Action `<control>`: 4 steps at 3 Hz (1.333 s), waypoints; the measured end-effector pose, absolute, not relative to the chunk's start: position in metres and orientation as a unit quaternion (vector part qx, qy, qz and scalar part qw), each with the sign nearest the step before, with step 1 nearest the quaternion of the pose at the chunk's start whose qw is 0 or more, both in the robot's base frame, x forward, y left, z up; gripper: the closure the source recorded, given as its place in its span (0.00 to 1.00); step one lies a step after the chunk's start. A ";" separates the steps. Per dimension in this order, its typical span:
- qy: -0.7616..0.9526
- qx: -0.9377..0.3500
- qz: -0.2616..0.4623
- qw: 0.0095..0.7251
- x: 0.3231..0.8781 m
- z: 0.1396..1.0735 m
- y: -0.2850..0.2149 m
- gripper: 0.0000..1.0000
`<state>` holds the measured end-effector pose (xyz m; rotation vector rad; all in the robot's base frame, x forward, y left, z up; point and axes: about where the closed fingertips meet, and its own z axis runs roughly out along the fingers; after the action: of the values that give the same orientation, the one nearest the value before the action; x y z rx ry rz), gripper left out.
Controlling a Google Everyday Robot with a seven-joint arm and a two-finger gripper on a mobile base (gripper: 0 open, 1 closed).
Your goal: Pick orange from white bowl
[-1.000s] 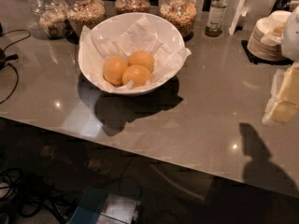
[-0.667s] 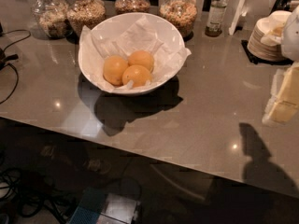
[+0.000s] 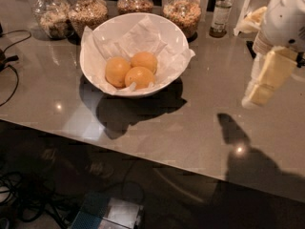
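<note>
Three alike oranges lie together in the white bowl (image 3: 167,35), which is lined with crumpled white paper and stands at the back left of the grey counter. One orange (image 3: 117,70) is at the left, one (image 3: 144,60) behind, one (image 3: 139,77) in front. My gripper (image 3: 259,87) hangs at the right side of the view, above the counter and well to the right of the bowl, pointing down and to the left. It holds nothing that I can see.
Several glass jars of grain (image 3: 88,14) stand in a row behind the bowl, with a small bottle (image 3: 221,14) to their right. Black cables (image 3: 9,61) lie at the left edge. The counter's front edge (image 3: 143,149) runs diagonally, with the floor and a box (image 3: 109,213) below.
My gripper has moved left and a little up into the view, and now covers the stack of plates at the back right. The bowl and oranges have not moved.
</note>
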<state>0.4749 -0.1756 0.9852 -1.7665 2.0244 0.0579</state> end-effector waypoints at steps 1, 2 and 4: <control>0.683 -0.670 0.093 0.276 0.510 0.999 -0.129 0.00; 0.642 -0.686 0.158 0.304 0.536 1.013 -0.088 0.00; 0.610 -0.706 0.203 0.298 0.571 1.009 -0.010 0.00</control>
<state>0.5706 -0.0100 1.0092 -1.8752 1.6216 0.5406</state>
